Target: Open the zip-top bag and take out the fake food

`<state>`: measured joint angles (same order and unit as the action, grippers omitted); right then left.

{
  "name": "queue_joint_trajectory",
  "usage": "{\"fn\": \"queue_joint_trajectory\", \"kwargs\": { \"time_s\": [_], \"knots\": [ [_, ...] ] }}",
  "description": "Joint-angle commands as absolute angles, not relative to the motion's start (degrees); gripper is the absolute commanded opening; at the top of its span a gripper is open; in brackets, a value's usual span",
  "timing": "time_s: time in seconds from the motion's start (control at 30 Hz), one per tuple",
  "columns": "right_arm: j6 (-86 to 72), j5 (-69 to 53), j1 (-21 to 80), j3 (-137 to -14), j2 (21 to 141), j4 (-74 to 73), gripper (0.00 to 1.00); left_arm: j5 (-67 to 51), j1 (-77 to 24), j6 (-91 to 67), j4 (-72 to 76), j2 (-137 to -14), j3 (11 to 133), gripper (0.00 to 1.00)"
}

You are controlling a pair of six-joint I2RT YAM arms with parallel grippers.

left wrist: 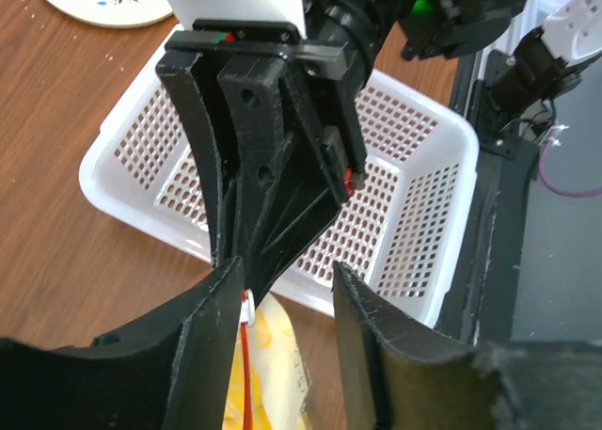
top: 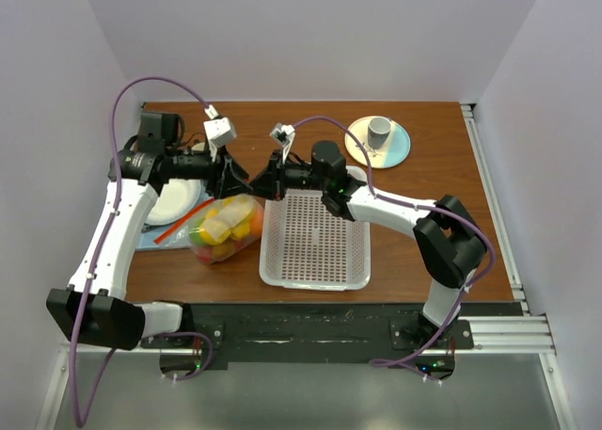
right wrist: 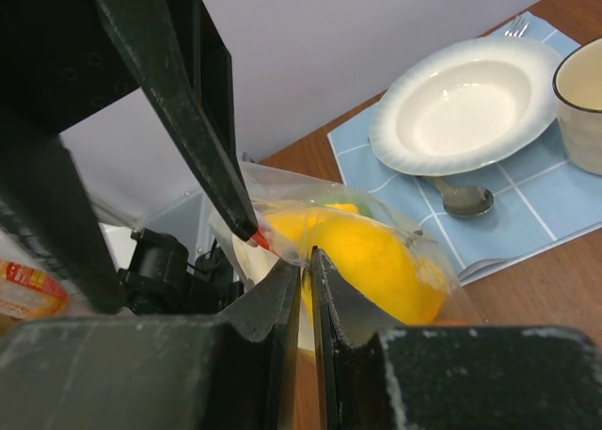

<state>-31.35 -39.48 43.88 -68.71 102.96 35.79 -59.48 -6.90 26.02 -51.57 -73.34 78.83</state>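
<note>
The zip-top bag (top: 226, 229) lies left of the white basket, full of fake food (top: 222, 227) in yellow, orange, red and green. My right gripper (top: 258, 182) is shut on the clear plastic at the bag's top edge; in the right wrist view (right wrist: 307, 261) its fingers pinch the film beside a yellow piece (right wrist: 381, 261). My left gripper (top: 233, 178) is open right opposite it. In the left wrist view (left wrist: 287, 303) the orange-red zip strip (left wrist: 247, 350) runs along the inner face of its left finger (left wrist: 212, 336). Its fingertip touches the strip's end (right wrist: 260, 238).
The white perforated basket (top: 316, 275) sits right of the bag, under the right arm. A white bowl (right wrist: 466, 105) and spoon (right wrist: 458, 198) lie on a blue cloth (right wrist: 555, 218) at the left. A plate (top: 395, 152) with a grey cup (top: 379, 131) is at the back.
</note>
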Motion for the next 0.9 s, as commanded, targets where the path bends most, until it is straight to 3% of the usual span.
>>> {"fn": "queue_joint_trajectory", "kwargs": {
  "time_s": [0.0, 0.27, 0.5, 0.77, 0.83, 0.87],
  "knots": [
    [-29.62, -38.06, 44.12, -71.54, 101.87, 33.5, 0.12, -56.43, -7.21, 29.0, -54.58, -74.01, 79.37, 0.45],
    [-28.39, -37.79, 44.03, -72.51, 101.51, 31.73, 0.11, -54.23, -7.21, 30.5, -55.28, -74.09, 79.54, 0.33],
    [-27.95, -37.79, 44.12, -73.04, 101.42, 30.76, 0.11, -53.18, -7.65, 34.63, -58.8, -75.41, 77.97, 0.4],
    [-28.12, -37.79, 44.12, -73.04, 101.69, 30.94, 0.1, -51.86, -7.82, 36.12, -59.49, -75.5, 76.11, 0.36],
    [-28.04, -37.71, 44.03, -73.04, 101.69, 30.76, 0.1, -51.33, -7.82, 37.26, -60.9, -75.41, 76.64, 0.41],
    [-28.04, -37.71, 43.95, -73.12, 101.78, 30.67, 0.1, -51.15, -7.82, 37.09, -60.91, -75.32, 76.73, 0.48]
  ]
}}
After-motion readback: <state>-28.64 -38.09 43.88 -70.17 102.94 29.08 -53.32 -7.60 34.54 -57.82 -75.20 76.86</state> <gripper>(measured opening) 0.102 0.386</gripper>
